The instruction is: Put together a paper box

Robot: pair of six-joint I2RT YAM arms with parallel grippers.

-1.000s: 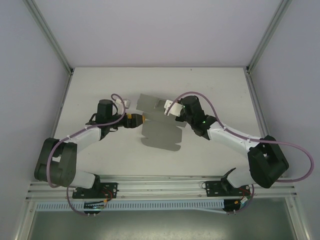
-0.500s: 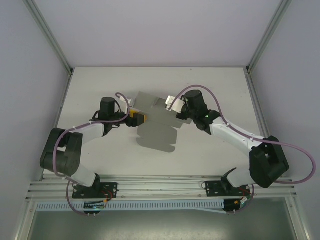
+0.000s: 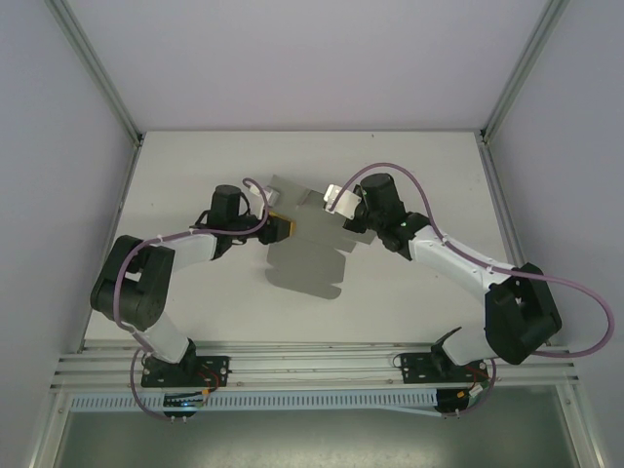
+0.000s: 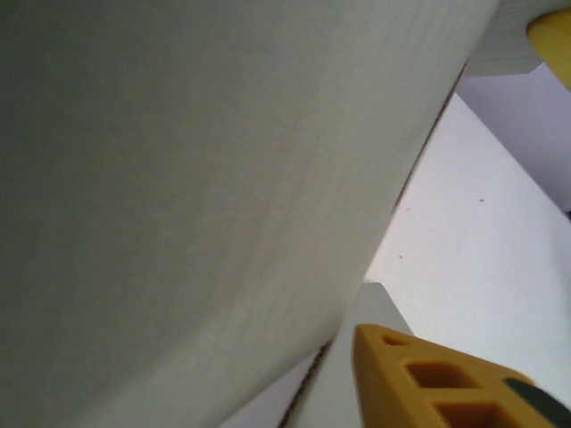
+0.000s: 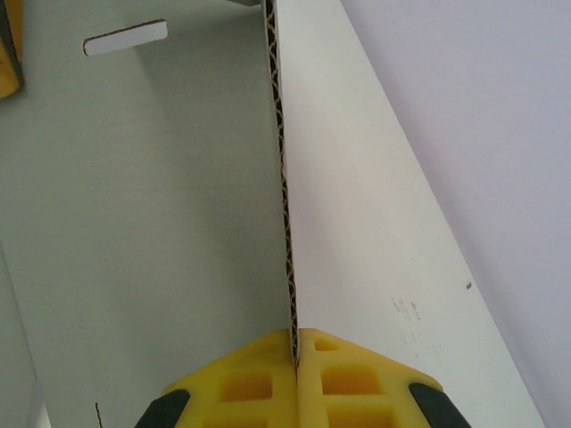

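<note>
The paper box [image 3: 307,258] is lying in the middle of the desk [image 3: 429,166] as a mostly flat grey sheet. Its long axis is running from far to near, and it is holding nothing yet. The right claw [image 5: 295,343] is clenching a flap on the box's right side, with the corrugated edge pinched between its yellow fingers. The left claw [image 3: 281,228] is sitting at the box's left edge, opposite; whether it is gripping the board I cannot tell. Both are meeting the box's far half, so the coming fold probably turns there.
</note>
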